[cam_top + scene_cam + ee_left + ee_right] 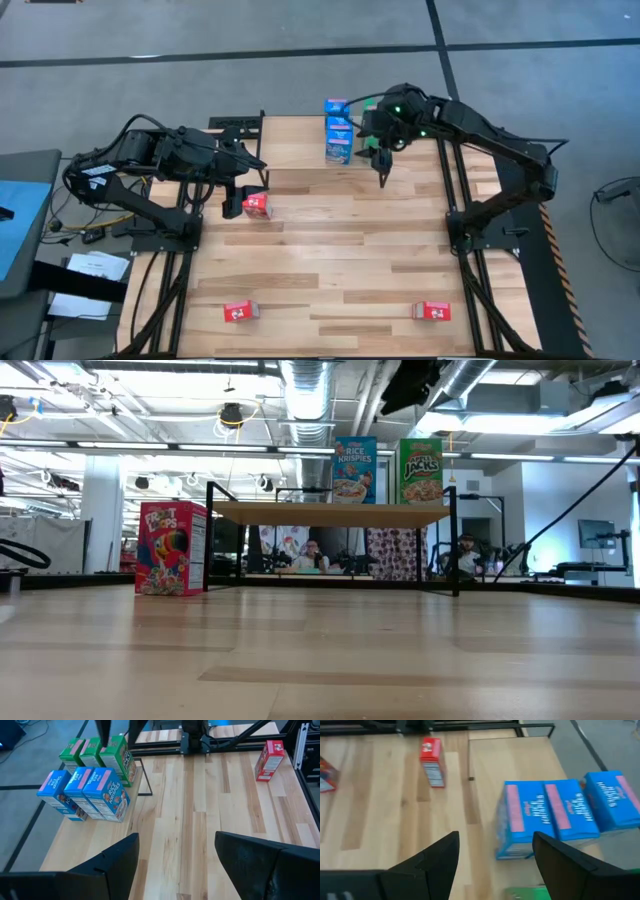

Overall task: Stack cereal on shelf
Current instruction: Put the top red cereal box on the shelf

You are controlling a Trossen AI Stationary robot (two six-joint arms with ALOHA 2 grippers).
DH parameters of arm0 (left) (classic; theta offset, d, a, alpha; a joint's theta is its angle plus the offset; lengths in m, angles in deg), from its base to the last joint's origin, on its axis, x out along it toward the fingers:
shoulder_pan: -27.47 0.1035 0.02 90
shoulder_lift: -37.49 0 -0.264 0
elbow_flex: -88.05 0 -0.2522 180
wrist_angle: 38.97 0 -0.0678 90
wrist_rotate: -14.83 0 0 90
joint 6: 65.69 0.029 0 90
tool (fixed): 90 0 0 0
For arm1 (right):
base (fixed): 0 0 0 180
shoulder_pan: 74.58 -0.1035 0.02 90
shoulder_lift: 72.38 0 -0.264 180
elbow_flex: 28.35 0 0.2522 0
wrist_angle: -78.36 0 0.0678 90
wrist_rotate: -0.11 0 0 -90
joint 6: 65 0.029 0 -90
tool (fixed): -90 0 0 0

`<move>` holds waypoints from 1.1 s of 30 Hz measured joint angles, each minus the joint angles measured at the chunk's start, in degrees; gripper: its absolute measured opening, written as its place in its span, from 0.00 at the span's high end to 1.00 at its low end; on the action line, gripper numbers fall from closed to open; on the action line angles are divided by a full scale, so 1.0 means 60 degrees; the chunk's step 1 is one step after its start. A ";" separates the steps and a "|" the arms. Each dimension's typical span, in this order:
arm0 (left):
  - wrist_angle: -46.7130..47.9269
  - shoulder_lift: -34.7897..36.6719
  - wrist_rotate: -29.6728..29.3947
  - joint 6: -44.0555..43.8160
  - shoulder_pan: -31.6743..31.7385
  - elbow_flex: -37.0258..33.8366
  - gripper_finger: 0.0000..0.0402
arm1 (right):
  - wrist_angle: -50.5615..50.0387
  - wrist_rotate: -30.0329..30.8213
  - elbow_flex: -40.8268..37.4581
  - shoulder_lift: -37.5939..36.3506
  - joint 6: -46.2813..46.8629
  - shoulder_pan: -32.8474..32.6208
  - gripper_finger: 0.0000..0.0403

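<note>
The shelf (300, 150) stands at the table's far middle. Three blue cereal boxes (85, 792) and three green ones (97, 755) stand upright in rows on its light wood top (330, 513). One red cereal box (256, 205) stands on the table by the shelf's left end. Two more red boxes (240, 312) (432, 312) lie near the front edge. My left gripper (235, 200) hangs open above the table beside the nearest red box. My right gripper (383, 170) hangs open above the shelf's right part, near the green boxes. Neither holds anything.
The shelf's thin black legs (455, 540) stand on the slatted tabletop (330, 250). The wide middle of the table between the shelf and the two front red boxes is bare wood. People sit in the room beyond the table (312, 555).
</note>
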 joint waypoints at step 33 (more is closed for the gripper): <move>0.0014 0.0000 -0.0010 0.0153 0.0001 0.0000 0.38 | -0.3204 0.0266 0.0000 -0.0297 0.5149 -0.3738 0.31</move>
